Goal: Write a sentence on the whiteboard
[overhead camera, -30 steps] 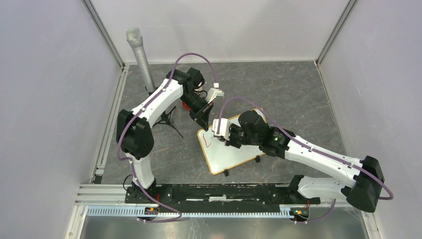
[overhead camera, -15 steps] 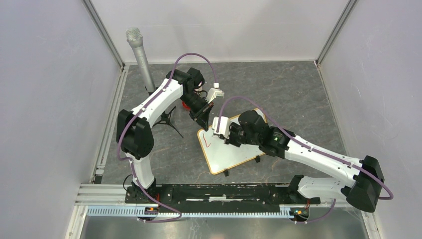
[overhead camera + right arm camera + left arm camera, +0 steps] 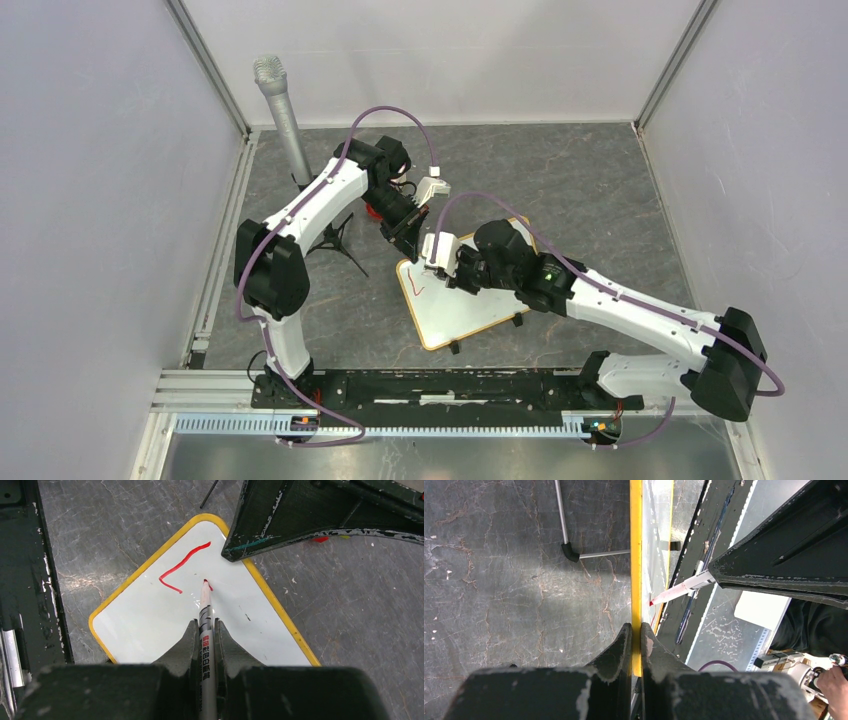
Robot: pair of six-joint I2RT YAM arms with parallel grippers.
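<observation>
Left gripper [image 3: 632, 630] jaws pinch the glossy, yellow-rimmed whiteboard [image 3: 150, 625]; right gripper [image 3: 205, 630] jaws clamp a slim marker [image 3: 205, 607] beside an angular red stroke [image 3: 181, 569].

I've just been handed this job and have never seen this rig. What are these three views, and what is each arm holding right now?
These are two robot arms bolted at the near edge of a grey table. The wide picture looks down from above and behind them. The other two come from a camera on each wrist, so the dark shapes at the bottom are that arm's own fingers. On the table is a small whiteboard with a yellowish frame. The left gripper is shut on its frame edge. The right gripper is shut on a marker, whose red tip seems to touch the board beside a red L-shaped stroke. A grey microphone on a tripod stands far left.
</observation>
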